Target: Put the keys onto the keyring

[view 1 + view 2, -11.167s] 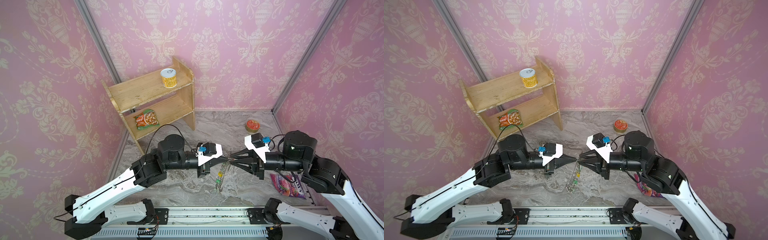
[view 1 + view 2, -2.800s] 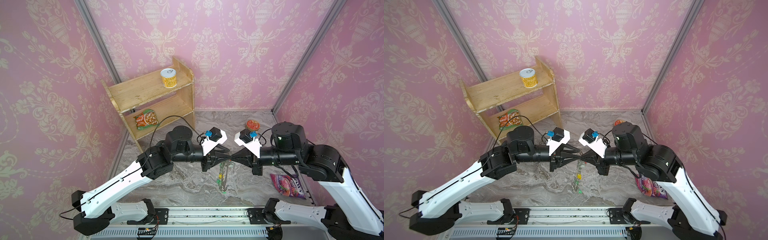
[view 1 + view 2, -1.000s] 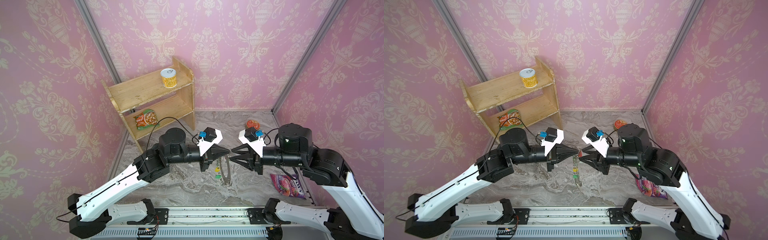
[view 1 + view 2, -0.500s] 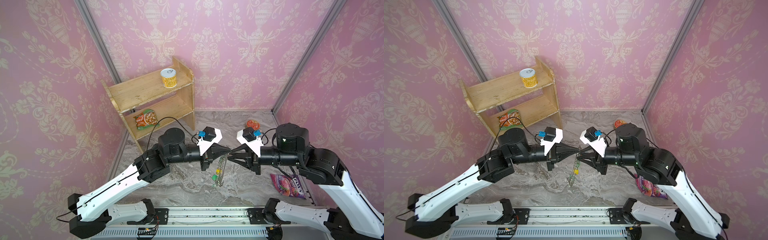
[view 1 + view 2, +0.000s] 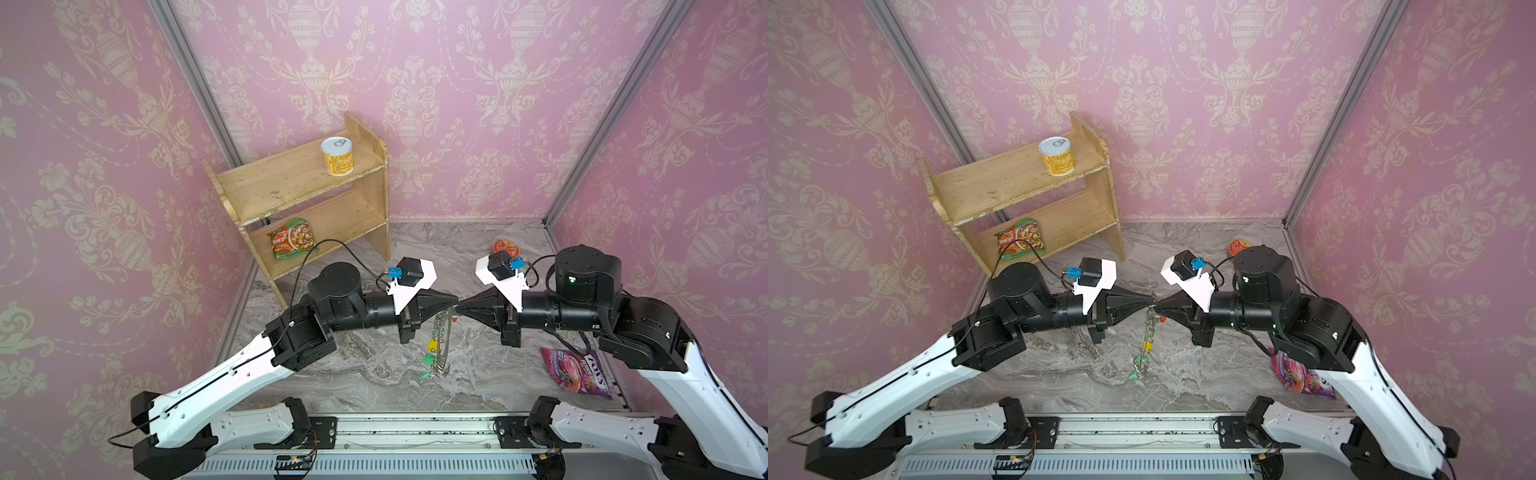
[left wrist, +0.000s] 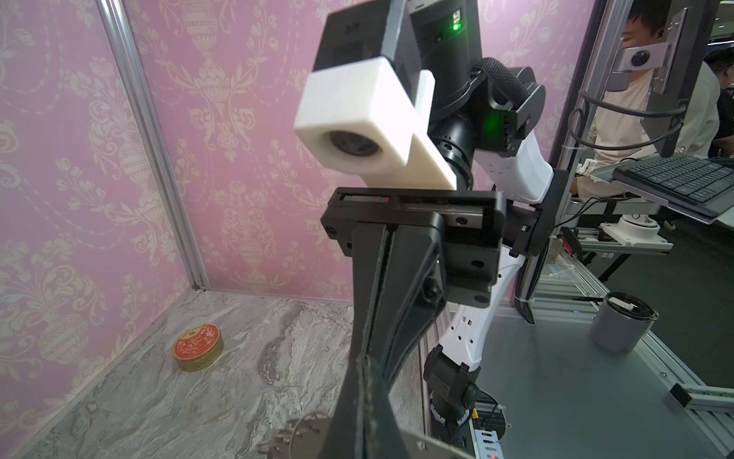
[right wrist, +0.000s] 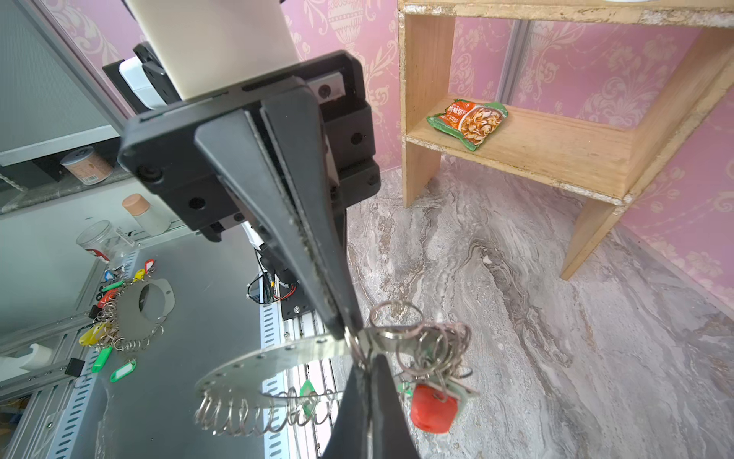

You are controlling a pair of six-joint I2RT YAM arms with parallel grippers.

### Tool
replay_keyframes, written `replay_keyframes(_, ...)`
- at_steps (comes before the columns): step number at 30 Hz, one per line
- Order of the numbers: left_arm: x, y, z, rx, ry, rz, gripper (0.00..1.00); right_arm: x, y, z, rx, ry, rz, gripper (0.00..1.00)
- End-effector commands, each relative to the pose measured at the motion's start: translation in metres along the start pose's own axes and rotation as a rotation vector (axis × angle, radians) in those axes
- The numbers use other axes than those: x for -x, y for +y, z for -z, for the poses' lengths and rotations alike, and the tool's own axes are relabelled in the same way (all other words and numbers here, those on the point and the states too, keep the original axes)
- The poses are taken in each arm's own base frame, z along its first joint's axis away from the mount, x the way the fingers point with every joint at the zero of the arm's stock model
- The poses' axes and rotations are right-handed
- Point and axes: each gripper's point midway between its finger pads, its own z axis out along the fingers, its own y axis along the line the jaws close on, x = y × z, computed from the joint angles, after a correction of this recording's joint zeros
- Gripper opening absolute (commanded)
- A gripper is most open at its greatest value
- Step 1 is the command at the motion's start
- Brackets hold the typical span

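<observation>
Both left fingers and right fingers pinch shut on the hanging flat grey metal keyring, red-tagged silver key dangling.

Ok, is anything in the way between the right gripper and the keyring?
Nothing visible. The right gripper is shut at the rim of the keyring, tip to tip with the left gripper, which holds the same rim. The red-tagged key hangs beside the pinch, not in it.

Shiny metal keyring, rough wooden shelf
</observation>
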Motion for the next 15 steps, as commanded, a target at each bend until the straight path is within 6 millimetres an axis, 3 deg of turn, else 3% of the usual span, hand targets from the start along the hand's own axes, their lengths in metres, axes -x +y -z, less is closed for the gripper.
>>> replay_keyframes(1, 0.042, 0.009, 0.014, 0.082, -0.175, -0.05, 0.0, -0.004, 0.009, 0.003, 0.04, -0.003, -0.026, 0.0)
replay_keyframes(15, 0.063, 0.015, 0.016, 0.106, -0.373, -0.06, 0.0, -0.002, 0.013, -0.009, 0.091, -0.057, -0.071, 0.0)
